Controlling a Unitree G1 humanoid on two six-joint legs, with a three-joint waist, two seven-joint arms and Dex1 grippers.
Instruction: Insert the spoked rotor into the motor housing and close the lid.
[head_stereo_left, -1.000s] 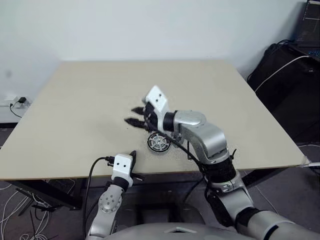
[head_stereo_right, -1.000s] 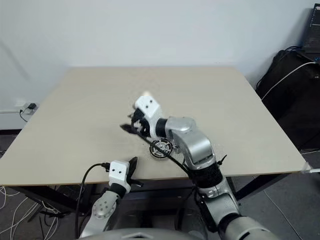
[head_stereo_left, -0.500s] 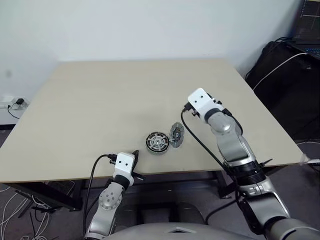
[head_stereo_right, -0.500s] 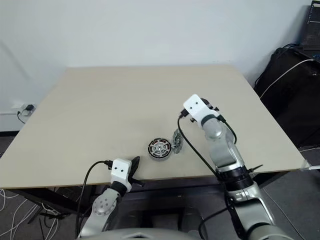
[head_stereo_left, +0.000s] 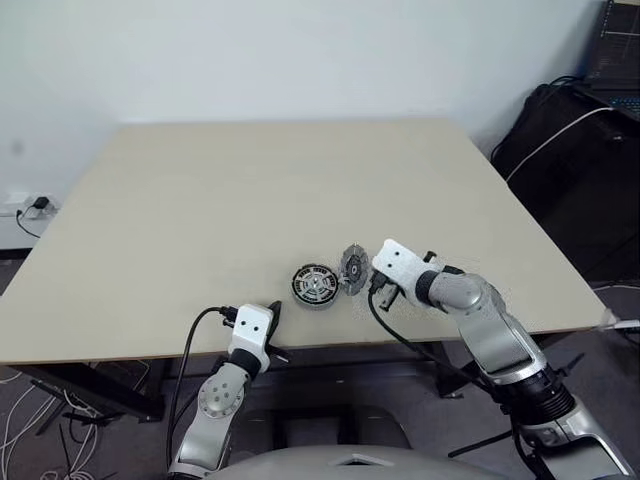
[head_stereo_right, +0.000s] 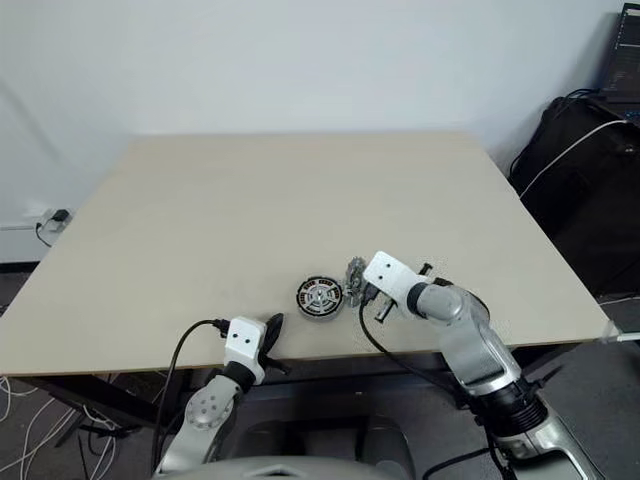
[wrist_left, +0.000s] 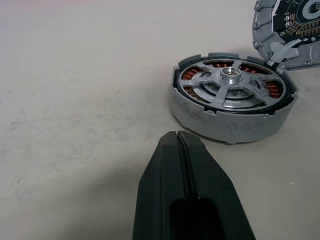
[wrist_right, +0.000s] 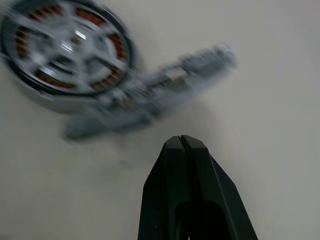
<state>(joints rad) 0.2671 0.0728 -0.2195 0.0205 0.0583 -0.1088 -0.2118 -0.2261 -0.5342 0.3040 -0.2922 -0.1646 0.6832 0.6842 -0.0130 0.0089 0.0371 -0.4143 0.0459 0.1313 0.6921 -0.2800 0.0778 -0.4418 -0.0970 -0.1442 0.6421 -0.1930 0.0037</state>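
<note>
The motor housing (wrist_left: 227, 117) lies flat near the table's front edge, copper windings showing under the spoked rotor (wrist_left: 231, 86), which sits inside it. The lid (wrist_left: 287, 27) stands tilted on its edge, leaning on the housing's right rim with its dark-hubbed face towards the housing. My left gripper (wrist_left: 178, 136) is shut and empty. It hovers low, just short of the housing at the table's front edge (head_stereo_left: 271, 309). My right gripper (wrist_right: 180, 139) is shut on nothing and points down at the table just right of the lid (head_stereo_left: 352, 267).
The beige table (head_stereo_left: 220, 190) reaches back to a white wall. A black bag with a white cable (head_stereo_left: 575, 165) stands beyond the right edge. A wall socket with cables (head_stereo_left: 30, 207) is off the left side. The housing is close to the front edge.
My right arm swung from over the housing out to the right, then dropped low beside the lid, and its fingers closed. The lid now leans uncovered against the housing. The left gripper stayed put.
</note>
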